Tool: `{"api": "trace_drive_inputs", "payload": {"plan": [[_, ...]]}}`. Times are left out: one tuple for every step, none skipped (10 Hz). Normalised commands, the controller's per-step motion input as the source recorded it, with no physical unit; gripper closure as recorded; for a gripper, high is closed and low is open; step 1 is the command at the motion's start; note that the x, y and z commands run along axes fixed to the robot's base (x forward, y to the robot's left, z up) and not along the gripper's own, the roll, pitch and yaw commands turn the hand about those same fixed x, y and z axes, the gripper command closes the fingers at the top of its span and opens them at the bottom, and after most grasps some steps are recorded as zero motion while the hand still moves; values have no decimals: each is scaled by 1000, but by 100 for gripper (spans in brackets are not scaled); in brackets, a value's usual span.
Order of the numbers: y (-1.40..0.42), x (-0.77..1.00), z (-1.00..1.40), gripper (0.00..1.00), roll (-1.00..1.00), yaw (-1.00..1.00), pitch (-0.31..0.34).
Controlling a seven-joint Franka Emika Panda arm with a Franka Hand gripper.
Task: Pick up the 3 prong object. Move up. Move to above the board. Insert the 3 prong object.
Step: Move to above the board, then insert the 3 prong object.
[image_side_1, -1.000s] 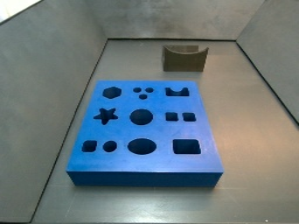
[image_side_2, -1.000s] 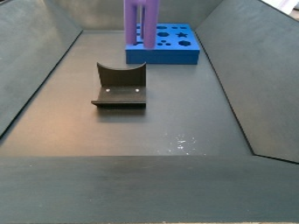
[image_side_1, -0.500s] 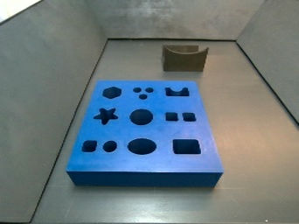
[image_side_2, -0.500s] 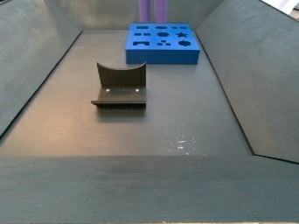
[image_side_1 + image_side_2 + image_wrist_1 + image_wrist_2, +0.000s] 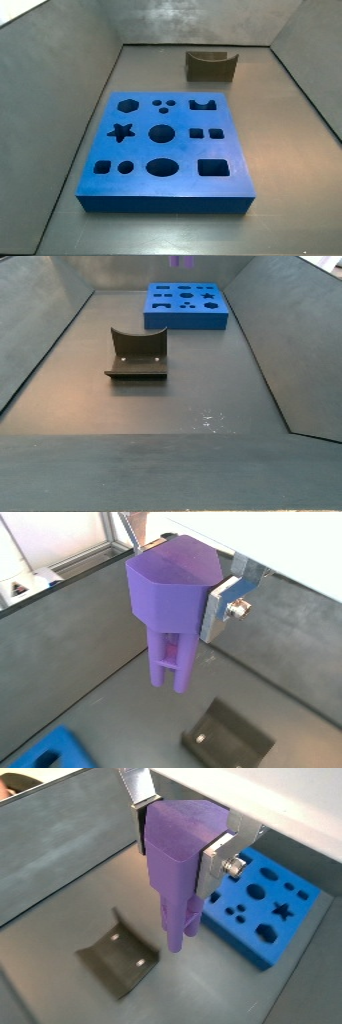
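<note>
My gripper (image 5: 181,838) is shut on the 3 prong object (image 5: 177,878), a tall lavender peg of parallel rods that hangs straight down between the silver fingers (image 5: 219,856). It also shows in a wrist view (image 5: 171,602), with my gripper (image 5: 174,587) around its wide top. The board (image 5: 167,150) is a thick bright-blue slab with many cutouts, lying flat on the floor, and shows in both side views (image 5: 187,304). The peg is high above the floor. Only its lower tip (image 5: 183,260) shows in a side view, above the board's far end. The gripper itself is out of both side views.
The dark fixture (image 5: 136,353) stands on the grey floor apart from the board, and also shows in a side view (image 5: 211,65) and in a wrist view (image 5: 120,953). Sloping grey walls enclose the floor on all sides.
The peg has moved sideways. One second ago much of it showed in a side view over the board, and now only its tip shows at the upper edge. The board and fixture have not moved.
</note>
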Motion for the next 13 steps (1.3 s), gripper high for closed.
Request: {"api": "trace_drive_inputs", "payload": {"plan": [[-1000, -142, -66, 100, 10, -3, -17], [-1000, -145, -66, 100, 2, 0, -28], [-1000, -147, -65, 100, 0, 7, -36], [-1000, -154, -66, 100, -8, 4, -44], [-1000, -158, -66, 100, -2, 6, -49], [-1000, -159, -66, 100, 0, 9, -51], [-1000, -159, -67, 100, -12, 10, -37], [-1000, -156, -73, 100, 1, 3, -20], [-750, -98, -58, 100, 6, 7, -10], [-537, -49, -46, 100, -2, 3, -2], [-266, 4, -15, 100, -1, 8, 13], [29, 0, -523, 100, 93, 551, -54], [91, 0, -523, 100, 44, 520, -110]]}}
